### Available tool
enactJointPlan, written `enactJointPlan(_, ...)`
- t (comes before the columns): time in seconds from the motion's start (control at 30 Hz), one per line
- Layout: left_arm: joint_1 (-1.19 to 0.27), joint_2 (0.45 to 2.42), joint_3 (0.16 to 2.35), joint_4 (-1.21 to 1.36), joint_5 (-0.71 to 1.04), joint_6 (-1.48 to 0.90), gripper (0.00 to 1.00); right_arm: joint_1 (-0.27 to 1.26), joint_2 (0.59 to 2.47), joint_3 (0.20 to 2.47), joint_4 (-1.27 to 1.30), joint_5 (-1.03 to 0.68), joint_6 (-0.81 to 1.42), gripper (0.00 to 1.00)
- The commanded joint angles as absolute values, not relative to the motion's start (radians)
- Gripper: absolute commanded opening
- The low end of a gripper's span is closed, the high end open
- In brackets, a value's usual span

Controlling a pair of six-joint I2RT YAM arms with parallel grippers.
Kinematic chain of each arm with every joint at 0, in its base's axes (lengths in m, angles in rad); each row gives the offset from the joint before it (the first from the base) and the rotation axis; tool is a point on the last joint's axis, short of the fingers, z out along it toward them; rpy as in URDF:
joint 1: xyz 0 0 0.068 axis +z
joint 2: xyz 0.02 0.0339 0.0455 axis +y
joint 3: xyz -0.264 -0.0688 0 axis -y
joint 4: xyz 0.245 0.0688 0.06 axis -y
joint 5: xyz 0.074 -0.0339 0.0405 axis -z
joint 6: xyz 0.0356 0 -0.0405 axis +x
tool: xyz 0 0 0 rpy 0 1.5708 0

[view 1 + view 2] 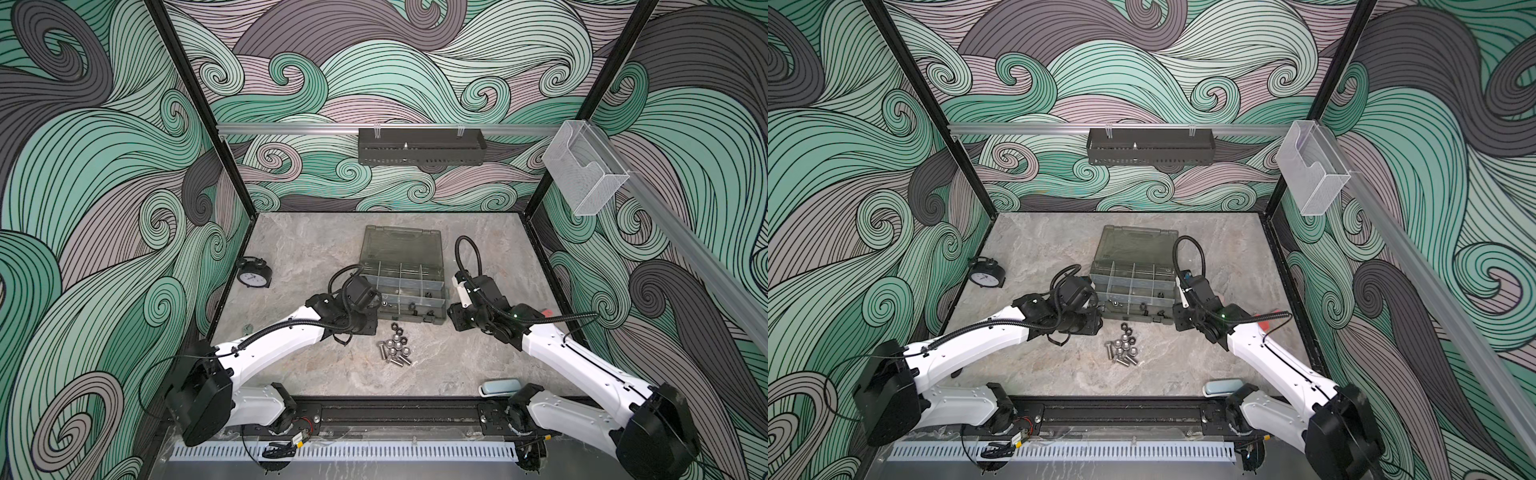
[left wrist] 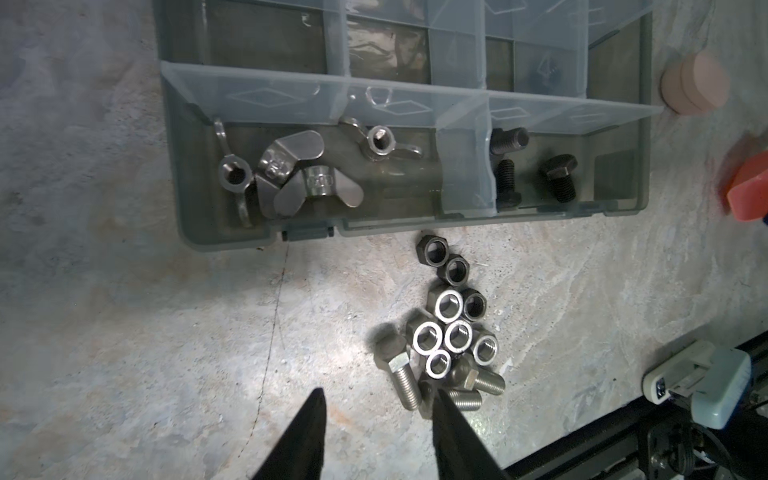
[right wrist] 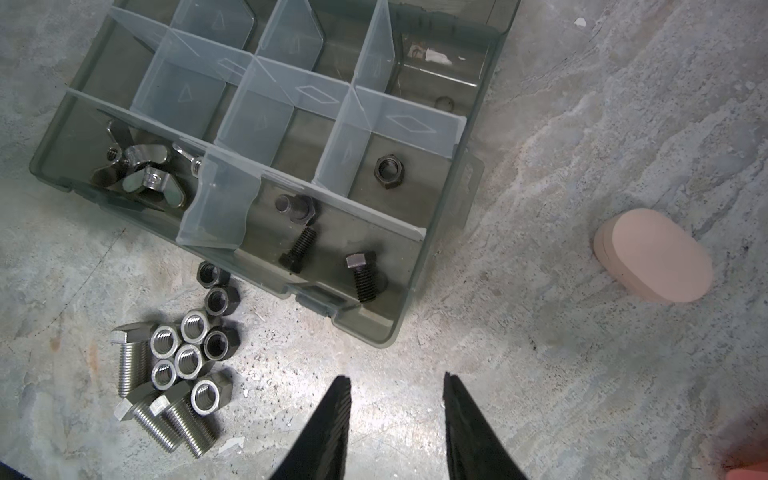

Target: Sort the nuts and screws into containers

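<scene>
While my left gripper (image 2: 378,419) and right gripper (image 3: 395,399) gape empty, loose nuts (image 2: 445,334) and screws (image 2: 401,376) cluster at lower centre, well below the left fingertips (image 2: 451,432).

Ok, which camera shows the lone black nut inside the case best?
Right wrist: the nut lies in plain sight, alone in its compartment. In the left wrist view the dividers blur it; in both top views it is at most a dark speck.
</scene>
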State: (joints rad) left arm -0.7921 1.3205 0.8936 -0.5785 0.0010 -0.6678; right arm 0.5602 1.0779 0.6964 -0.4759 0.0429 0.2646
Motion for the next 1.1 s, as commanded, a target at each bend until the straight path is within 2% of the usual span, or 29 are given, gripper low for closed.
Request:
enactJointPlan(0.0,-0.817,1.386,0.944,-0.57,0.048,-0.632,0.45,0.57,1.049,0.664,-0.492,0.032,0.312,0.39)
enactJointPlan(0.53,-0.912,1.724,1.147,-0.582,0.109,-0.56,0.45,0.577,0.988,0.617,-0.511,0.031,0.342,0.39)
enactJointPlan(1.07,-0.916,1.86,1.208,-0.594,0.083,-0.587,0.43,0.578,0.974,0.6,-0.514,0.02,0.356,0.39)
